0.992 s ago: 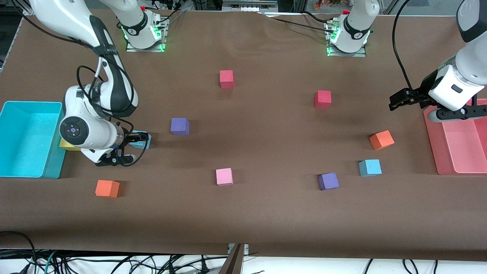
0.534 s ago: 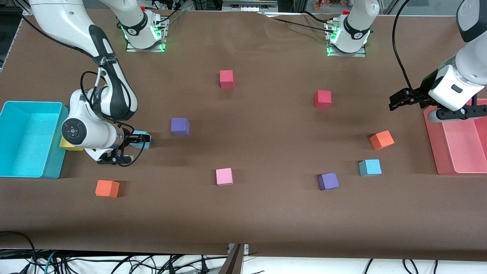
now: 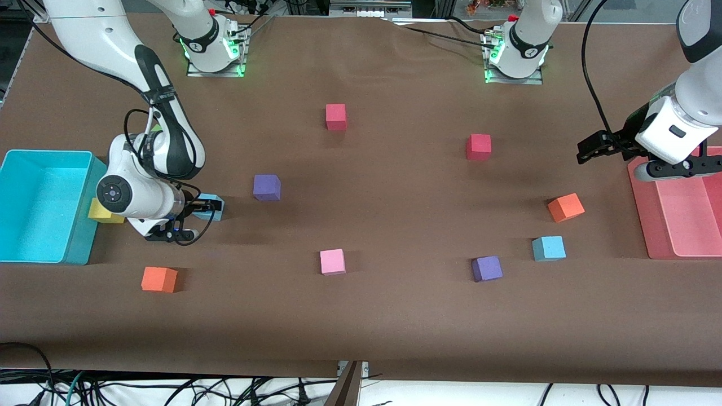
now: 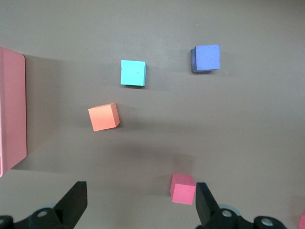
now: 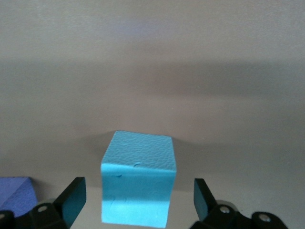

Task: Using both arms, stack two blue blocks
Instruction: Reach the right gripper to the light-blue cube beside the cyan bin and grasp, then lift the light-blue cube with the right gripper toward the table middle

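we saw the right gripper (image 3: 198, 210) low at the left of the front frame, fingers spread wide on either side of one blue block (image 3: 209, 206), not clamped on it; in the right wrist view that block (image 5: 137, 177) sat between the fingers (image 5: 71, 200). the second blue block (image 3: 549, 248) lay at lower right of the front frame, beside a purple cube (image 3: 487, 268). the left gripper (image 3: 589, 149) hung at right over the table by the pink tray (image 3: 646, 225), fingers wide, holding nothing.
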### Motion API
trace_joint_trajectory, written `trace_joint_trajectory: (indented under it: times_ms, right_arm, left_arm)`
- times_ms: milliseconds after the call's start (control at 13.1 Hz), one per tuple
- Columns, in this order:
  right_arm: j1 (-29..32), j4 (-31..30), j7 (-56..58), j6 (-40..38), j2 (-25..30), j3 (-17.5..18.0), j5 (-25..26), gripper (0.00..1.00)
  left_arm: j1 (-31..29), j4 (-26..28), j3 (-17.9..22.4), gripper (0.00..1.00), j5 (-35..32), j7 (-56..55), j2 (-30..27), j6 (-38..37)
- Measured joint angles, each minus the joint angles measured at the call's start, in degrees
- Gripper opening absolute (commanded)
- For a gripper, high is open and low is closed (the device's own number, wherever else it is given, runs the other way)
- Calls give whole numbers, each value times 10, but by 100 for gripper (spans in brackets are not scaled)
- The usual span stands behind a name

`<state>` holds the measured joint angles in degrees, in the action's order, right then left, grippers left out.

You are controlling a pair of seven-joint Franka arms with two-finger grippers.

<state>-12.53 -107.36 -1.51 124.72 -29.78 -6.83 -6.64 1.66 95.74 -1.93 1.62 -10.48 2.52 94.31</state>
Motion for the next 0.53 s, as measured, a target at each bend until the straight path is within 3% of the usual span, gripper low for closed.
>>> trace_joint_trajectory:
  times_ms: [153, 229, 381, 458, 534]
  right_arm:
    - [0, 0, 0, 5, -8, 0, 0, 96]
    - [0, 0, 0, 7, -12, 0, 0, 80]
    - [0, 0, 1, 8, -16, 1, 0, 20]
    - [-1, 0, 1, 8, -16, 1, 0, 0]
    - [-1, 0, 0, 8, -16, 1, 0, 0]
  left_arm:
    - [0, 0, 0, 100, 0, 0, 0, 0]
    - [0, 0, 0, 100, 0, 0, 0, 0]
    - [0, 0, 0, 100, 0, 0, 0, 0]
    - [0, 0, 0, 100, 0, 0, 0, 0]
    - [0, 0, 0, 100, 0, 0, 0, 0]
